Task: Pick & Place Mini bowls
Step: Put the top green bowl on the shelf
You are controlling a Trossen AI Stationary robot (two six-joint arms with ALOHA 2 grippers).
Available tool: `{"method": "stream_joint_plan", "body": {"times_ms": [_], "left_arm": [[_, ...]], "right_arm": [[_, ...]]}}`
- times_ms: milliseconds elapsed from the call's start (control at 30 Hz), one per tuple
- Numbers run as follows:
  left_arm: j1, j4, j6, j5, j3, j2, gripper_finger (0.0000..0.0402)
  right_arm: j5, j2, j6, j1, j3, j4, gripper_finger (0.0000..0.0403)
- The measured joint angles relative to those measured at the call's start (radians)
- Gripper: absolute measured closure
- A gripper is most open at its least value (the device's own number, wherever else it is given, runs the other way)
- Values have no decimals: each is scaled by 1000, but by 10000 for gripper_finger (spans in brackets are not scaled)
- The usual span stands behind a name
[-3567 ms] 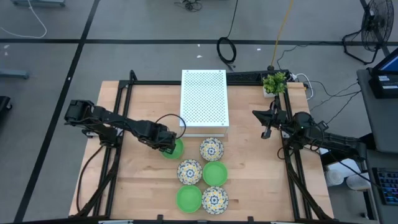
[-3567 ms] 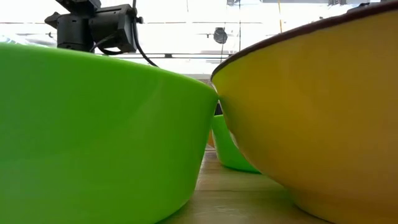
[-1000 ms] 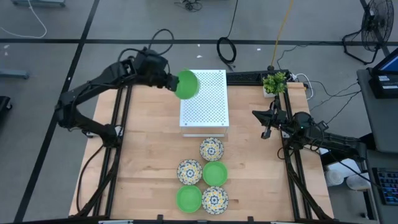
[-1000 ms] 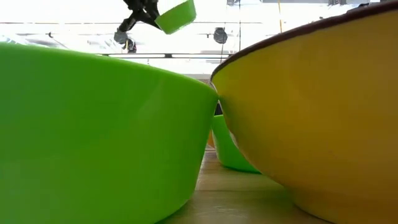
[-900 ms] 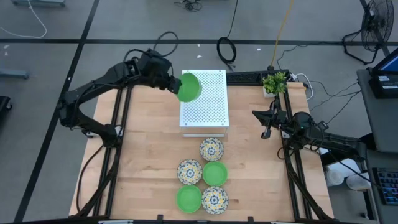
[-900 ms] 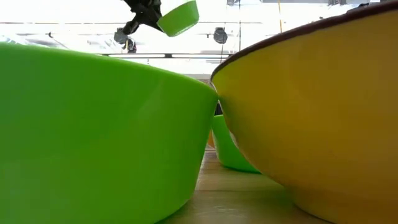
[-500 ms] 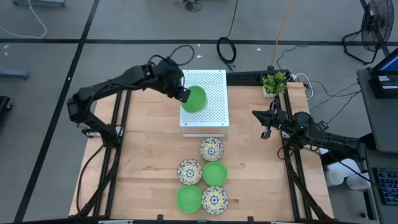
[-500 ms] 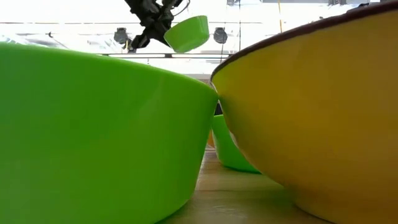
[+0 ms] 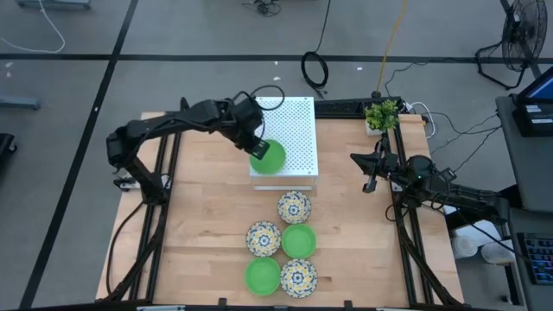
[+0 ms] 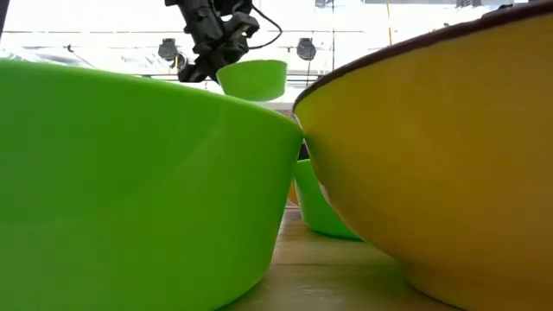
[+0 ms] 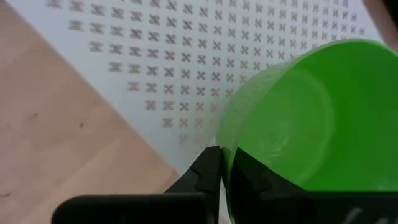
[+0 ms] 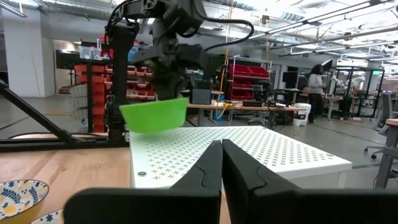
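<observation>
My left gripper [image 9: 257,149] is shut on a plain green mini bowl [image 9: 269,156], which it holds over the near left corner of the white perforated box [image 9: 289,121]. The right wrist view shows that bowl [image 12: 154,115] just above the box top [image 12: 249,149]; whether it touches, I cannot tell. Several more mini bowls sit on the table nearer the front: patterned ones [image 9: 294,207] [image 9: 263,238] [image 9: 298,276] and green ones [image 9: 299,241] [image 9: 262,276]. My right gripper [image 9: 370,183] waits shut at the table's right edge. My left gripper pinches the green bowl's wall at the rim [image 11: 227,144], one finger inside [image 11: 249,174] and one outside [image 11: 208,171]. The fingers come slanting down from the far left. The bowl sits mouth up and about level over the box.
A small potted plant [image 9: 381,114] stands at the far right corner beside the box. In the low view a green bowl [image 10: 130,190] and a yellow-sided bowl [image 10: 432,155] fill the foreground. Bare wood lies left of the bowl cluster.
My left gripper has come down and toward the table's near edge, tipping to point more steeply downward. The green bowl has gone with it from over the box's far left corner to its near left corner, and has turned from tilted on its side to mouth up.
</observation>
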Motion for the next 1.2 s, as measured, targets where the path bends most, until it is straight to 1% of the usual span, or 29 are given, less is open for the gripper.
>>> {"method": "stream_joint_plan", "body": {"times_ms": [167,233,400,567,800,967,1200], "left_arm": [[-1,-29,0,-22,0,19,395],[3,-43,-1,-24,0,21,389],[6,-50,-10,-46,0,18,357],[5,-49,-4,-47,0,13,341],[6,-48,47,-55,0,10,339],[6,-46,53,-72,0,-10,339],[6,-45,55,-114,0,-73,339]], "right_arm": [[0,0,0,0,0,-2,403],[0,0,0,0,0,-3,403],[0,0,0,0,0,-7,403],[0,0,0,0,0,-7,403],[0,0,0,0,0,-7,403],[0,0,0,0,0,-7,403],[0,0,0,0,0,-7,403]]}}
